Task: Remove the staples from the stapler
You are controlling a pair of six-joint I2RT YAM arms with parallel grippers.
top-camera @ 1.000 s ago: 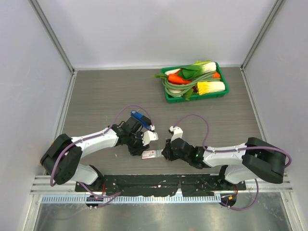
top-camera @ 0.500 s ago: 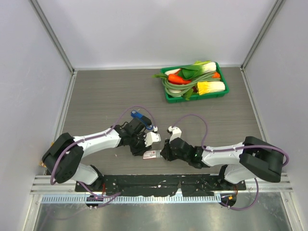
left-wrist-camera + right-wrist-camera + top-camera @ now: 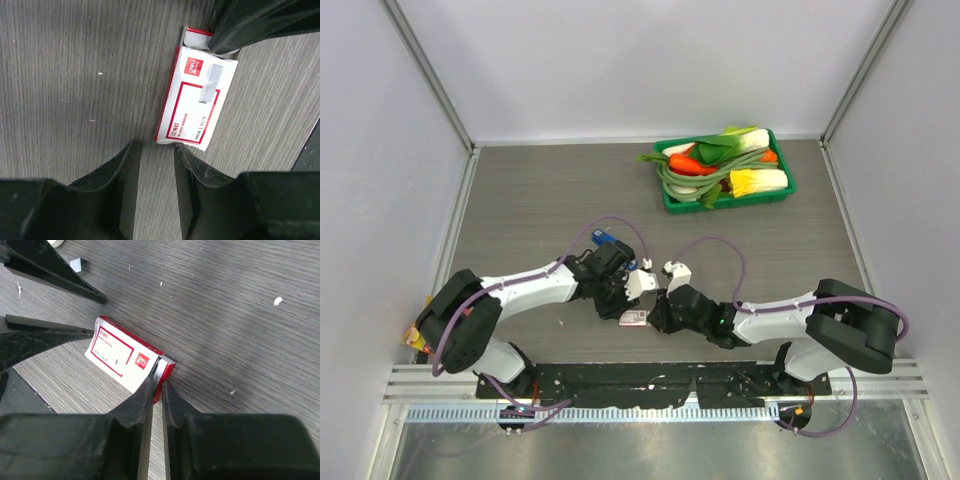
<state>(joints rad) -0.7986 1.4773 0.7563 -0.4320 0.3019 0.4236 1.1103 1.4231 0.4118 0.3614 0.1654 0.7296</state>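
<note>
The blue stapler (image 3: 603, 237) lies on the table behind my left wrist, which hides its middle. My left gripper (image 3: 620, 303) is open and empty, and one tip is at one short end of the flat red-and-white box (image 3: 196, 97), the other off beside its corner. My right gripper (image 3: 156, 382) is at the box's (image 3: 117, 356) other end, where the flap stands open. Its jaws are almost together, pinching a silvery-grey sliver, the staples (image 3: 161, 368), in the box's mouth. In the top view the right gripper (image 3: 651, 317) touches the box (image 3: 633, 319).
A green tray (image 3: 782, 189) of toy vegetables stands at the back right. My left gripper's fingers (image 3: 47, 267) cross the upper left of the right wrist view. A black mounting rail (image 3: 650, 380) runs along the near edge. Grey walls enclose the table.
My right gripper has slid left up to the box's open end. My left gripper has moved right, closing in on the box's other end and covering more of the stapler.
</note>
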